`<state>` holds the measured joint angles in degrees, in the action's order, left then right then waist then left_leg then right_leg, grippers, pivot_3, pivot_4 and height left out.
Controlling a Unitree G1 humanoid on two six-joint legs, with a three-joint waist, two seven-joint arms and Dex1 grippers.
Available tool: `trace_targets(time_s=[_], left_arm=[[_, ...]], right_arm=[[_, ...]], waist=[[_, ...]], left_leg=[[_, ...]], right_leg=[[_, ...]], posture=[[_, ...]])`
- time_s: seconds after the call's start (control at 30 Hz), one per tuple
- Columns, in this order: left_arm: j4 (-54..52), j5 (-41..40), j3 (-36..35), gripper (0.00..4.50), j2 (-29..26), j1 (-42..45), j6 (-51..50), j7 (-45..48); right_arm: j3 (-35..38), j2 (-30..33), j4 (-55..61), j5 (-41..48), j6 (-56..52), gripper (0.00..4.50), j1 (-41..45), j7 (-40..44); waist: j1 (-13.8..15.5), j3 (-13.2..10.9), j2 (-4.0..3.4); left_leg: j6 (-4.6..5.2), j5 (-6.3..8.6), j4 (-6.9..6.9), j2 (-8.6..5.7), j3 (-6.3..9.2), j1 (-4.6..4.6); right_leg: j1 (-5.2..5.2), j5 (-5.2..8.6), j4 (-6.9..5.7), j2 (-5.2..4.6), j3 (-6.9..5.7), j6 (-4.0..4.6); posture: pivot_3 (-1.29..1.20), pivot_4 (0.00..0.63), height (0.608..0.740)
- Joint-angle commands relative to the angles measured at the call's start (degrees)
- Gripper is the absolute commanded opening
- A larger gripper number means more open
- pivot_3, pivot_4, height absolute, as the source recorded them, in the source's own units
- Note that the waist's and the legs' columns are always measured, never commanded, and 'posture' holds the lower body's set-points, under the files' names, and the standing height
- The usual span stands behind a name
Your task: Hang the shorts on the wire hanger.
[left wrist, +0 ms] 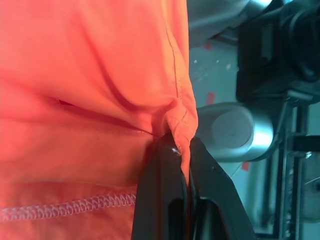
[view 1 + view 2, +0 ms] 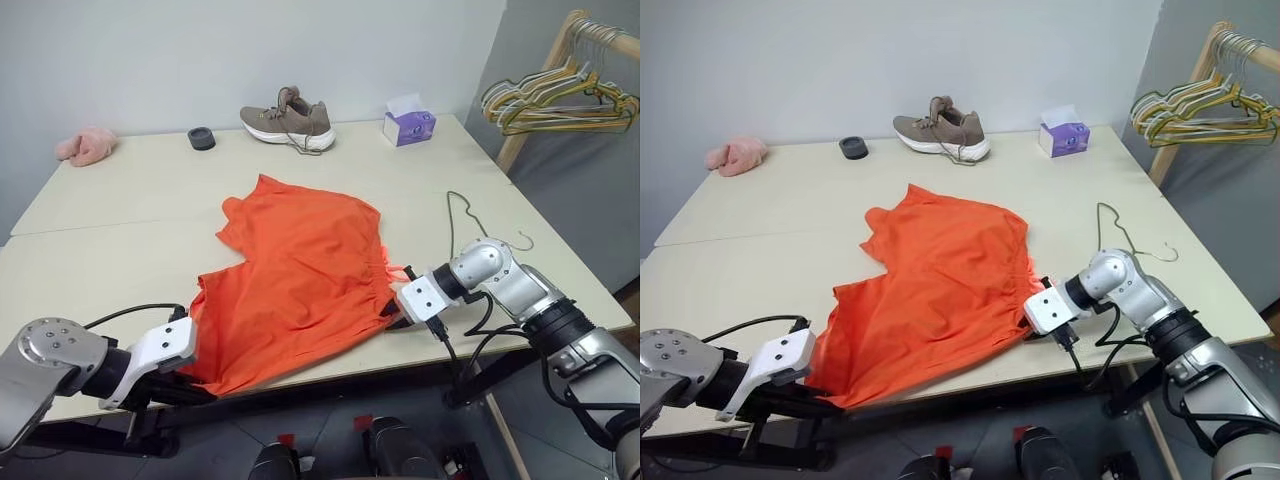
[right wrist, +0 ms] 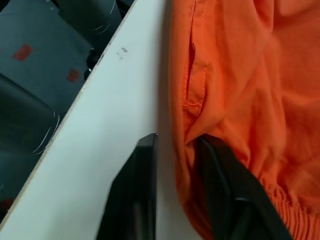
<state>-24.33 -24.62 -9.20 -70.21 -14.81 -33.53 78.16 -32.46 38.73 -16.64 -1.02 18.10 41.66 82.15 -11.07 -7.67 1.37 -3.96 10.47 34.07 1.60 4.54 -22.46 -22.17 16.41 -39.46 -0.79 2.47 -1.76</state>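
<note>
Left gripper (image 1: 182, 165) clamped tight on a hem fold of the shorts (image 2: 300, 275) at the near table edge, fabric pinched between the black fingers (image 1: 160, 200). Right gripper (image 3: 177, 170) at the gathered waistband side, fingers parted with a fold of orange cloth lying between them; firm grip there not discernible. Shorts spread flat across the middle of the pale table (image 2: 120, 200), one lower corner drawn over the near edge. Wire hanger (image 2: 470, 225) lying on the table just beyond the right gripper, apart from the shorts. Along the far table edge: grey shoe (image 2: 288, 120), small dark round object (image 2: 201, 138), purple tissue box (image 2: 408, 124), pink fluffy cloth (image 2: 86, 146). Beside the table, far right: wooden rack (image 2: 540, 90) bearing bunched coloured hangers (image 2: 560, 100).
</note>
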Motion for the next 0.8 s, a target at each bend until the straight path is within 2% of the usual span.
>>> trace_targets(time_s=[0.03, 0.2, 0.4, 0.47, 0.5, 0.8], left_arm=[[-2.12, -2.01, -1.98, 0.39, 0.54, -1.01, -0.46, 0.4], [-2.45, -3.18, -2.99, 0.39, 1.3, -2.28, -0.14, -0.12], [-0.2, -6.44, -4.56, 0.39, 12.29, 6.11, 1.06, -9.0], [-0.4, -8.7, -5.33, 0.39, 15.65, 7.76, -0.33, -11.26], [0.3, -6.77, -4.97, 0.39, 17.1, 8.11, 1.79, -13.06], [6.06, -5.13, -6.05, 0.39, 24.68, 6.34, 7.53, -18.6]], right_arm=[[2.74, 1.81, 3.88, 1.69, -1.62, 2.07, -0.88, 2.16], [4.72, 3.18, 8.55, 4.93, -7.05, 3.09, -2.66, 4.11], [10.04, 0.02, 15.31, 13.67, -21.2, 4.35, -3.28, 0.36], [10.8, -1.15, 15.73, 13.7, -22.7, 4.45, -3.53, -0.76], [11.12, -1.86, 15.83, 13.44, -22.9, 4.45, -3.82, -1.65], [12.33, -6.41, 18.22, 13.12, -25.96, 4.45, -7.53, -8.69]], waist=[[0.02, 0.0, 0.0], [-0.04, 0.0, 0.0], [0.16, 0.02, -0.02], [0.16, 0.03, -0.01], [0.12, 0.03, -0.01], [0.13, 0.03, -0.02]], left_leg=[[0.0, 0.0, 0.0, 0.0, 0.0, -0.01], [0.0, 0.0, -0.02, 0.02, 0.0, -0.01], [0.0, 0.0, 0.08, 0.04, 0.04, 0.0], [-0.01, 0.0, 0.17, 0.03, 0.05, 0.02], [0.0, 0.0, 0.18, 0.03, 0.04, 0.02], [-0.01, 0.0, 0.21, 0.03, 0.01, -0.03]], right_leg=[[0.0, 0.0, 0.0, 0.0, 0.0, 0.0], [-0.02, -0.13, -0.02, 0.03, -0.02, -0.23], [0.01, -0.13, -0.07, 0.08, -0.04, -0.22], [0.06, -0.21, -0.09, 0.09, -0.04, -0.35], [0.07, -0.23, -0.1, 0.09, -0.01, -0.39], [0.04, -0.25, -0.06, 0.09, 0.03, -0.42]], posture=[[-0.13, 0.062, 0.74], [-0.13, 0.063, 0.74], [-0.13, 0.066, 0.74], [-0.13, 0.067, 0.74], [-0.13, 0.067, 0.74], [-0.13, 0.068, 0.74]])
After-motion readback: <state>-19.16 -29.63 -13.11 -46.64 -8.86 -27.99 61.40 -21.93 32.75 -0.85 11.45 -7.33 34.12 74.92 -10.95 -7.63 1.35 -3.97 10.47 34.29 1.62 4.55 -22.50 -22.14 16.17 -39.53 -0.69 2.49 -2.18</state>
